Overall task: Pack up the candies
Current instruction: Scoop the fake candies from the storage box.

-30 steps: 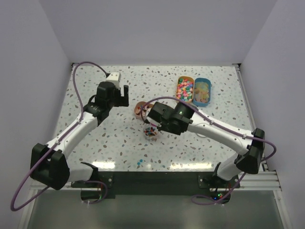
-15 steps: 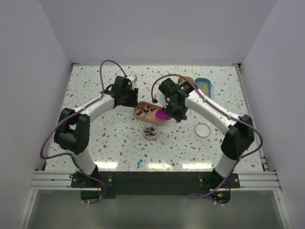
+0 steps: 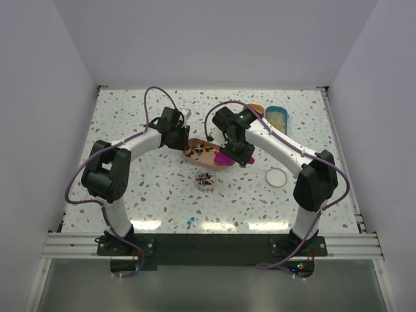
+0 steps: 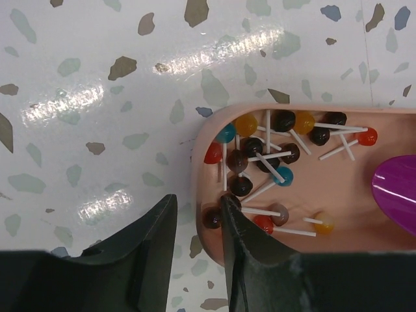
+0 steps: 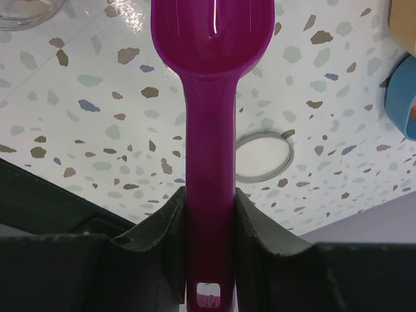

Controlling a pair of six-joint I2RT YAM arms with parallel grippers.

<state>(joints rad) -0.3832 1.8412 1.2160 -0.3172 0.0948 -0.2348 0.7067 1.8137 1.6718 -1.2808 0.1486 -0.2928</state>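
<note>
The left claw point(image 4: 198, 200) has just swung in and narrowed astride the tray's point(image 4: 305, 112) 9 o'clock rim, not yet pinching, while the right claw point(image 5: 209, 201) grips the scoop point(image 5: 211, 130) at 3 o'clock above the candies point(image 4: 266, 156), likely steadying for another scoop.

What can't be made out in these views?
Top view: the right arm covers most of the orange tub.
Top view: the candies in the jar are too small to tell apart.
Left wrist view: the pink tray runs off the right edge.
Right wrist view: the purple scoop's tip is cut by the top edge.
</note>
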